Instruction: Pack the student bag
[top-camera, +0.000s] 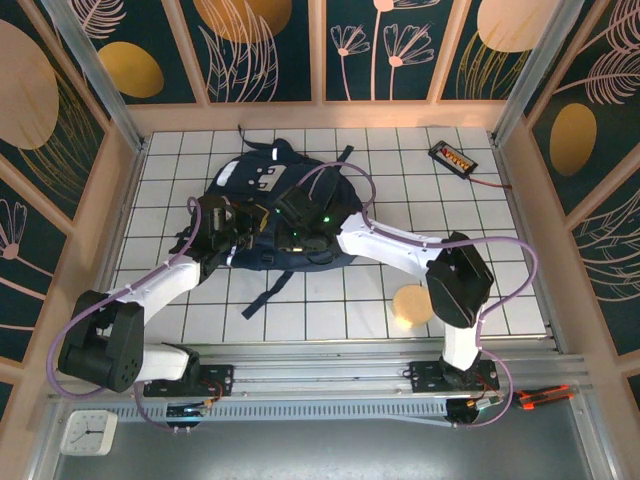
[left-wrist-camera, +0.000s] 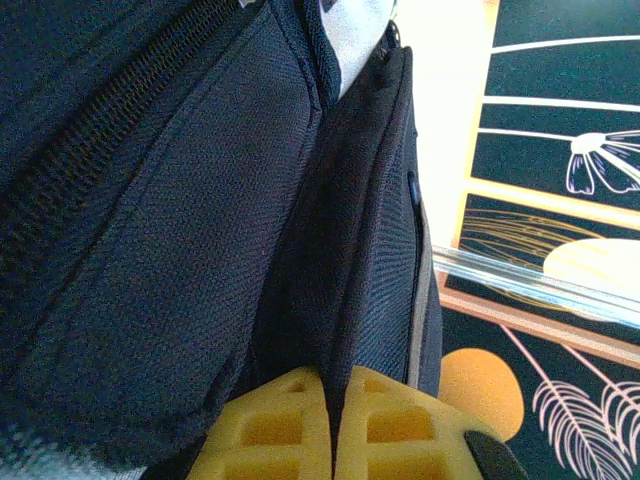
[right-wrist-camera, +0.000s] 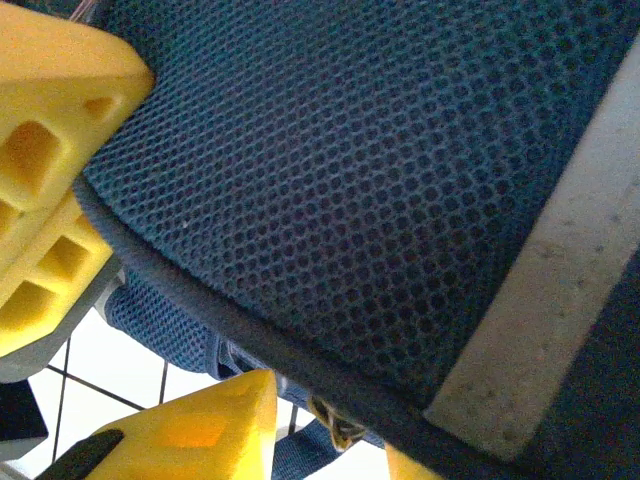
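The student bag (top-camera: 275, 185) lies flat in the middle of the tiled counter (top-camera: 420, 205), toward its far side. Its pale-patched front pocket faces up and its black straps trail toward the arms. Both arms reach in over its near half.

In the left wrist view, the left gripper (left-wrist-camera: 333, 425) has its jaws closed on a raised fold of the navy fabric, just beside a zip line. This looks like a hold meant to lift one side of an opening and keep the bag from sliding.

In the right wrist view, the right gripper (right-wrist-camera: 210, 225) has its jaws partly apart, straddling the piped edge of a blue mesh panel with a pale stripe across it. They have not pinched that edge yet. My guess is that the two holds are meant to pull against each other and spread the bag's mouth so things can go in.

A round tan disc (top-camera: 410, 305) lies on the near right tiles, well apart from the bag. A small black meter (top-camera: 452, 157) with its cable sits at the far right corner.
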